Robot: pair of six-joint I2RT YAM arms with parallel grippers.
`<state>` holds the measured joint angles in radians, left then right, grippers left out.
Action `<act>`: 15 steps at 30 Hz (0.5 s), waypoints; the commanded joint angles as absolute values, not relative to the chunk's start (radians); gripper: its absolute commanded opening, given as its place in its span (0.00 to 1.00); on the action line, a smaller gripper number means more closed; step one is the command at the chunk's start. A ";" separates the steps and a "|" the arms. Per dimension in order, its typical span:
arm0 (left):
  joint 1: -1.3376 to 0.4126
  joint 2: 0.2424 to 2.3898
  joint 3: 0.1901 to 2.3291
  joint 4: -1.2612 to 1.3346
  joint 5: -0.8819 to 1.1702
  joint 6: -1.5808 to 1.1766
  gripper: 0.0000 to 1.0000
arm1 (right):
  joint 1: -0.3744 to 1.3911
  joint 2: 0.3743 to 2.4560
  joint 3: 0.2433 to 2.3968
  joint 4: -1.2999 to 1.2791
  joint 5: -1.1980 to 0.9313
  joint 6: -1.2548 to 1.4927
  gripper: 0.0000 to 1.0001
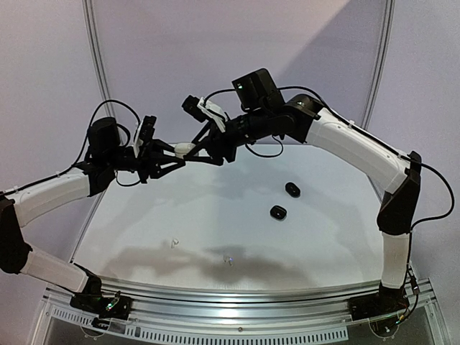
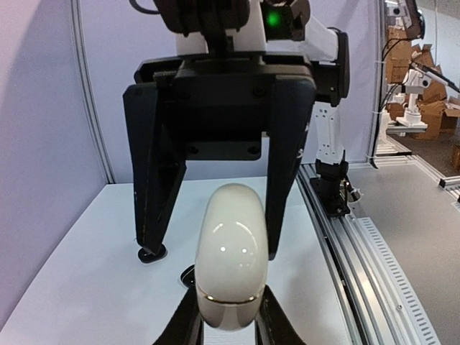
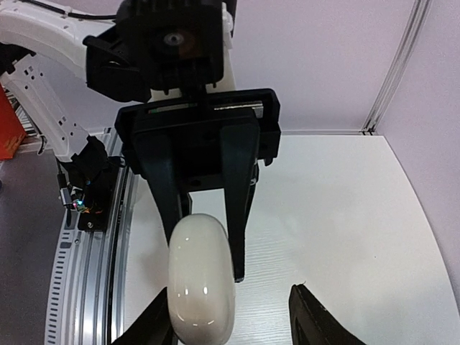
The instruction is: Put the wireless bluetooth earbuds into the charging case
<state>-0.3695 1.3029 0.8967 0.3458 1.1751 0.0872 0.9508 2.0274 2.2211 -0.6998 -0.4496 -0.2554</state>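
Left gripper (image 3: 208, 248): pinches one end of the white charging case (image 2: 230, 266), holding it in the air above the table (image 1: 215, 215).
Right gripper (image 2: 210, 246): jaws spread, straddling the case's other end; contact cannot be told.
White earbuds (image 1: 173, 242) (image 1: 228, 259): two tiny specks on the table near its front edge, apart.
Black ovals (image 1: 292, 189) (image 1: 278, 212): two, near each other on the table's right half; too small to identify.

I logged: left arm (image 1: 50, 198) and right arm (image 1: 359, 147), white shells over black joints; thin black cables (image 1: 113, 101) looped at wrists; green indicator light (image 1: 241, 84) on right wrist camera housing.
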 commanded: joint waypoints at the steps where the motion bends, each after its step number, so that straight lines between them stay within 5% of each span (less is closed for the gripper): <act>1: -0.389 1.296 0.923 0.286 1.207 0.214 0.00 | 0.955 2.060 2.246 -0.677 -0.397 -0.235 0.53; 10: -0.410 1.268 0.945 -0.040 1.148 0.770 0.00 | 0.945 2.058 2.249 -0.661 -0.393 -0.211 0.52; 15: -0.415 1.259 0.943 -0.062 1.115 0.822 0.00 | 0.943 2.061 2.249 -0.653 -0.417 -0.204 0.51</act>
<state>-0.3828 1.2823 0.9379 0.0383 1.1061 0.6731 0.9562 2.0380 2.2211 -0.7025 -0.4377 -0.2253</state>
